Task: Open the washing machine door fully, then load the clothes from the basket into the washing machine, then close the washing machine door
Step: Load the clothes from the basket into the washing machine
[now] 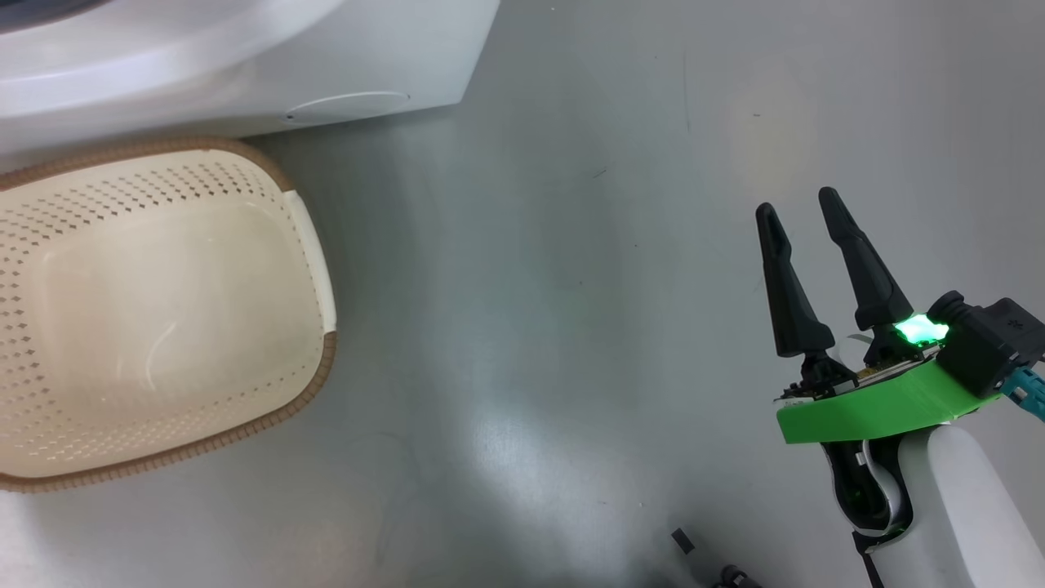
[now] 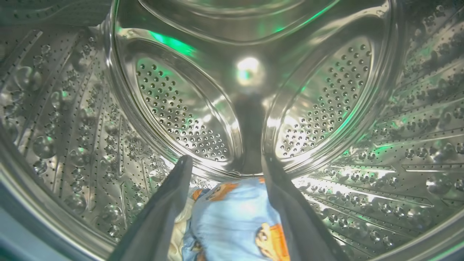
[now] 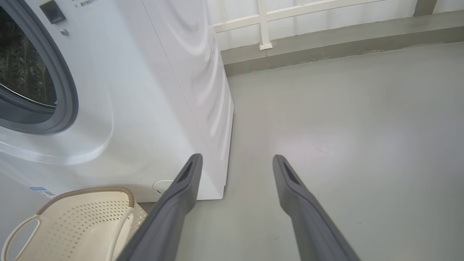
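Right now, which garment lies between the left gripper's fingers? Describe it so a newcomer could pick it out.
Look into the steel drum of the washing machine, down at its front where the left gripper points in. Between its spread fingers lies a light blue garment. Orange cartoon prints set it apart from the pale cloth beside it.

Right gripper (image 1: pixel 798 206) is sitting at the lower right of the head view, both long dark fingers spread apart and pointing up. There's a green light (image 1: pixel 921 330) glowing at its wrist, on top of the pale forearm (image 1: pixel 963 506). Left gripper (image 2: pixel 227 161) has its fingers parted wide too, reaching straight ahead.
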You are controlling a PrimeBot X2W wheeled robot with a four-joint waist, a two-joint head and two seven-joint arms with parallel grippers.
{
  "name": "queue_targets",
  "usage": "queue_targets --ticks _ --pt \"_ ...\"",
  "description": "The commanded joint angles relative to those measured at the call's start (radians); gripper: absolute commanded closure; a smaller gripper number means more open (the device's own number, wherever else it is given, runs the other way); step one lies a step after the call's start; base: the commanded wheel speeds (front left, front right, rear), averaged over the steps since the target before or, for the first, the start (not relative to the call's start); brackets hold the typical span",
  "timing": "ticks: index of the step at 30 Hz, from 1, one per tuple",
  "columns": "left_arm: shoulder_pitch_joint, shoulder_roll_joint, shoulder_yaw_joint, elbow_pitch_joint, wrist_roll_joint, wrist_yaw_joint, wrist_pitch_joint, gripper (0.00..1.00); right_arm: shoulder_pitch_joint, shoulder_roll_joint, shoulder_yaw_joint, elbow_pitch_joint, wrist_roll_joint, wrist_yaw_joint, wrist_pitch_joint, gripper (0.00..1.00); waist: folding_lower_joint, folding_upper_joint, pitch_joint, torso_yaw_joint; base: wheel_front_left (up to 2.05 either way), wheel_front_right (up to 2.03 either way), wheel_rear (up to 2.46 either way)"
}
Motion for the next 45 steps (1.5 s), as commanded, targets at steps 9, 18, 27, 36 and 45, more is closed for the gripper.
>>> queue_targets --ticks 9,18,27,36,45 --pt "0.081 0.013 0.063 -0.019 0.012 -0.001 -0.005 0.00 0.009 -0.018 0.015 -0.027 0.005 0.010 -0.005 0.00 -0.0001 0.0000 -0.018 0.020 0.00 0.00 0.00" --pt "0.167 -0.047 0.085 -0.057 0.030 -0.006 -0.005 0.00 0.018 -0.031 0.004 -0.029 -0.002 0.010 -0.005 0.00 -0.0001 0.0000 -0.043 0.046 0.00 0.00 0.00" --pt "0.350 -0.123 0.154 -0.137 0.006 -0.011 -0.005 0.00 0.046 -0.061 -0.006 -0.021 -0.012 0.010 -0.005 0.00 -0.0001 0.0000 -0.122 0.081 0.00 0.00 0.00" --pt "0.581 -0.180 0.111 -0.252 -0.023 -0.012 -0.005 0.00 0.100 -0.092 -0.020 -0.008 -0.018 0.010 -0.005 0.00 -0.0001 0.0000 -0.223 0.125 0.00 0.00 0.00" --pt "0.756 -0.195 0.062 -0.308 -0.041 -0.012 -0.005 0.00 0.155 -0.118 -0.029 0.009 -0.012 0.010 -0.005 0.00 -0.0001 0.0000 -0.322 0.157 0.00 0.00 0.00"
